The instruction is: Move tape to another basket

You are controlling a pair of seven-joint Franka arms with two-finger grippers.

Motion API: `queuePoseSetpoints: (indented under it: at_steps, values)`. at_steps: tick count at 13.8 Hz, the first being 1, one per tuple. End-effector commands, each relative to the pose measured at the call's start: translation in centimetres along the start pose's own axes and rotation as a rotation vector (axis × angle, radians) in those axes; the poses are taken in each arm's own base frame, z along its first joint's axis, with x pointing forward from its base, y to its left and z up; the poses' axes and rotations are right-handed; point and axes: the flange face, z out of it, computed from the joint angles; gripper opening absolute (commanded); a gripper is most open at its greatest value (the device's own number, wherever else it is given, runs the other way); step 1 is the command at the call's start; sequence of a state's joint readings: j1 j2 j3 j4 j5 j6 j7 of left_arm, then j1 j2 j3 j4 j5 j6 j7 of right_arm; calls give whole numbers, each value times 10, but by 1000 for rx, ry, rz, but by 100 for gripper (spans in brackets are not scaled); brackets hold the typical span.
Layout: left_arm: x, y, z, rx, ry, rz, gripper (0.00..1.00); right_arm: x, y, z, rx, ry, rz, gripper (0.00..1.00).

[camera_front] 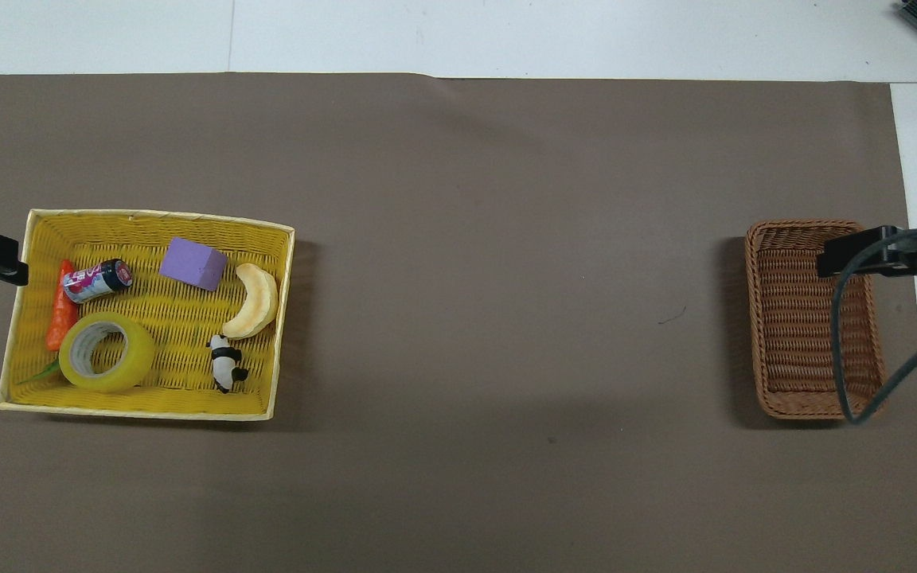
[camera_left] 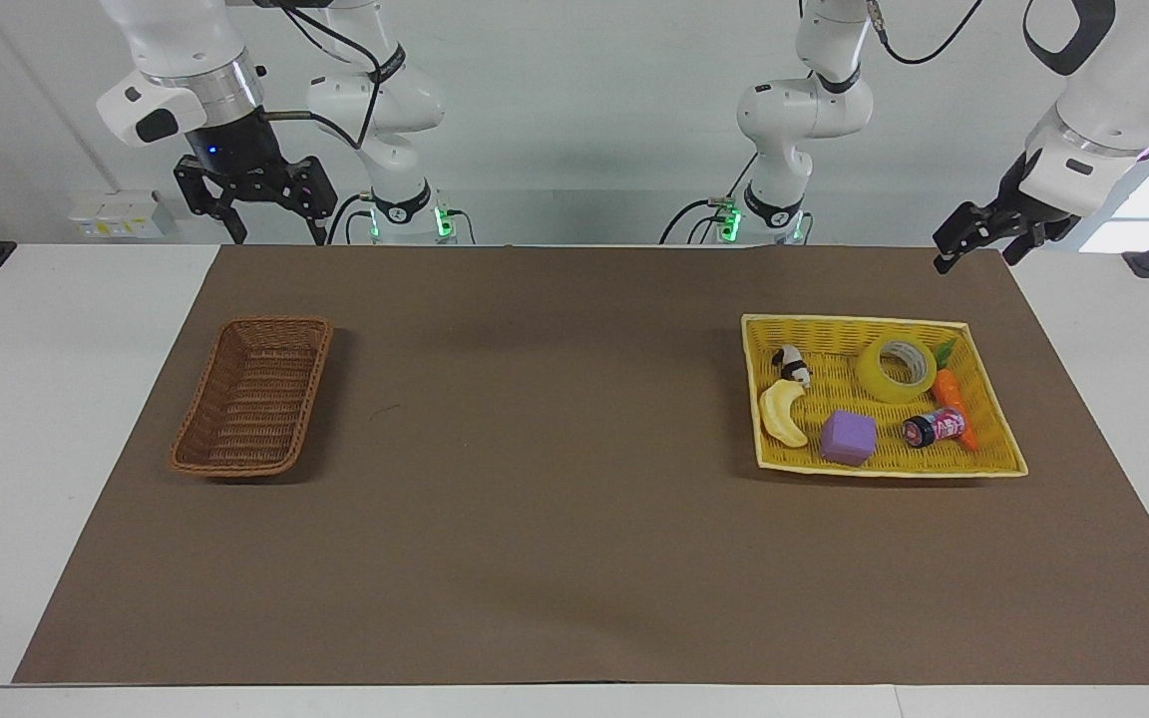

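Now, brown mat (camera_left: 555,519) over a white table (camera_left: 26,449), pale wall up top.
Tape (camera_left: 897,369) sits in the yellow basket (camera_left: 993,399); wicker basket (camera_left: 253,395) apart; right gripper (camera_left: 250,204) spread, empty; left gripper (camera_left: 973,237) spread, empty too.

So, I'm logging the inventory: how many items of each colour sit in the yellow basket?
Yellow: 2, the tape and the banana
Purple: 1, the cube
Orange: 1, the carrot
Red: 1, the can
Black and white: 1, the panda
Total: 6

A robotics lab: two white arms (camera_left: 804,110) mounted at a brown-matted table (camera_left: 574,558).
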State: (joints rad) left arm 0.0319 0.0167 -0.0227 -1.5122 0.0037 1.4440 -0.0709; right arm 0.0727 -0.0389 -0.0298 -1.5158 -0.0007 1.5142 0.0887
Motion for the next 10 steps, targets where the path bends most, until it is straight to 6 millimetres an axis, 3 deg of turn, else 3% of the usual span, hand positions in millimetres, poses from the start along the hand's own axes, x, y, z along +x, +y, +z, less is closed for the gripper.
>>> queuePoseSetpoints:
  at_steps: [1, 10]
  values:
    - [-11, -1, 3, -10, -20, 14, 100, 1, 11, 0, 13, -3, -7, 100]
    - [-11, -9, 2, -11, -22, -12, 100, 1, 10, 0, 18, -3, -7, 100]
